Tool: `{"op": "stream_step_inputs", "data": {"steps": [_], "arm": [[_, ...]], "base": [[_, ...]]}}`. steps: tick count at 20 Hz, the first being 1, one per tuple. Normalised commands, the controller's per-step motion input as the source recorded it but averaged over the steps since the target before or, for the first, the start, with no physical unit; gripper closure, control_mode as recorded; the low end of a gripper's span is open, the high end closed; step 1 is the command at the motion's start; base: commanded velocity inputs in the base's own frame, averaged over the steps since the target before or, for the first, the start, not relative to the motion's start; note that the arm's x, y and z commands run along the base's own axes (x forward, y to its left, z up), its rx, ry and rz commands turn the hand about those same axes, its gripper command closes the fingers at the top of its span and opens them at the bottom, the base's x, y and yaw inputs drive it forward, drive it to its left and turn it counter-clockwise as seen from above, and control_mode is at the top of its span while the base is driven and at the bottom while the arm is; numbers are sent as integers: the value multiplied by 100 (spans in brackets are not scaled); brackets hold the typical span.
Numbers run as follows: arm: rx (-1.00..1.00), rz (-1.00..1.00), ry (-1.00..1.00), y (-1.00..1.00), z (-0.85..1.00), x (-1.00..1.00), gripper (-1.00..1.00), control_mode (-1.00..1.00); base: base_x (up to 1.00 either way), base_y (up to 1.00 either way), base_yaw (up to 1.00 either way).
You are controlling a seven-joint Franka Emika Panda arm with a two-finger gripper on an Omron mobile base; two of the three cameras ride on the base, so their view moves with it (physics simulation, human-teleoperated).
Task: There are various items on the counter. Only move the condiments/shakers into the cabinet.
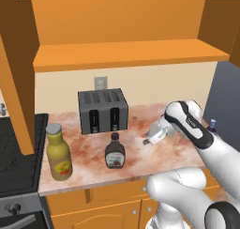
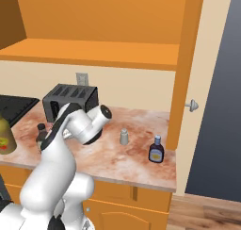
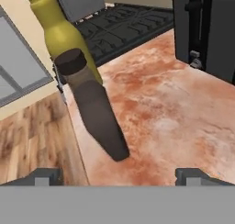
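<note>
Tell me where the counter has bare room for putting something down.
Bare mottled counter lies right of the dark grey toaster, up to the tiny grey shaker. The flat orange cabinet shelf is bare too. It is crowded at the front left, around the yellow-green bottle and dark brown squeeze bottle.

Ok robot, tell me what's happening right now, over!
Jaws open, holding nothing. Brown squeeze bottle dead ahead on the counter, untouched. Yellow bottle close behind it, toaster off to one side. Over.

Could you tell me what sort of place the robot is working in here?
It looks like a rendered home kitchen: a mottled stone-look counter with a four-slot toaster under an orange wall cabinet, and a black stove beside it.
</note>
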Motion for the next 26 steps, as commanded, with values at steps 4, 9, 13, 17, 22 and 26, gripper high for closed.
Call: {"op": "stream_step_inputs", "data": {"steps": [4,9,13,17,22,26], "arm": [[5,21,-6,2,-4,0,-100,-100],[-1,15,-22,32,-23,-1,-100,-100],[0,13,-24,39,-28,0,-100,-100],[11,8,-20,8,-18,0,-100,-100],[3,0,0,4,0,0,-100,-100],[0,0,3,16,0,1,-100,-100]], "base": [[0,0,0],[0,0,0],[0,0,0],[0,0,0],[0,0,0],[0,0,0]]}}
